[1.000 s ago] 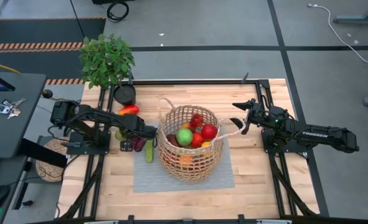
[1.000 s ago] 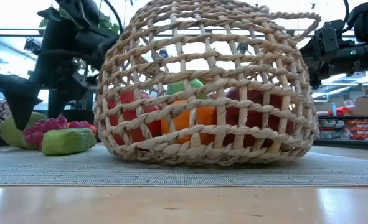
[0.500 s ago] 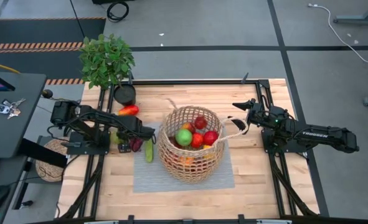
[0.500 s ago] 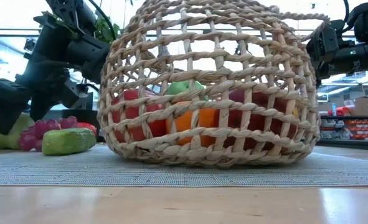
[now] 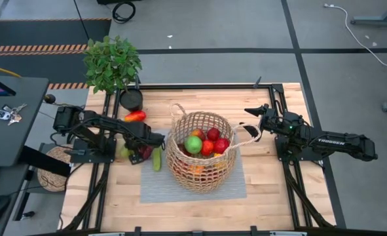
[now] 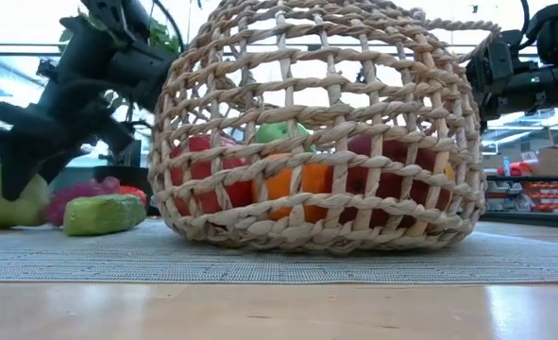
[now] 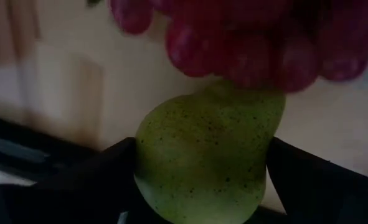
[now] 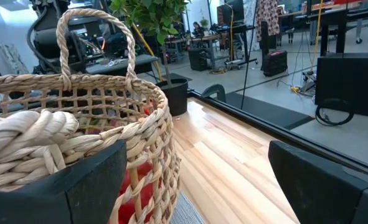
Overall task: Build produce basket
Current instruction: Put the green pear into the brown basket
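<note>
The left claw [image 7: 202,186] is now being narrowed around the pear [image 7: 205,152] beside the grapes [image 7: 246,37], so a pick is judged underway; the right claw [image 5: 253,124] is held apart at the basket's [image 5: 200,170] handle.

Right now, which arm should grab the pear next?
Left. The left gripper is already down over the pear, which sits between its two fingers in the left wrist view, beside the grapes. The right gripper hangs open by the far handle of the basket, across it from the pear.
</note>
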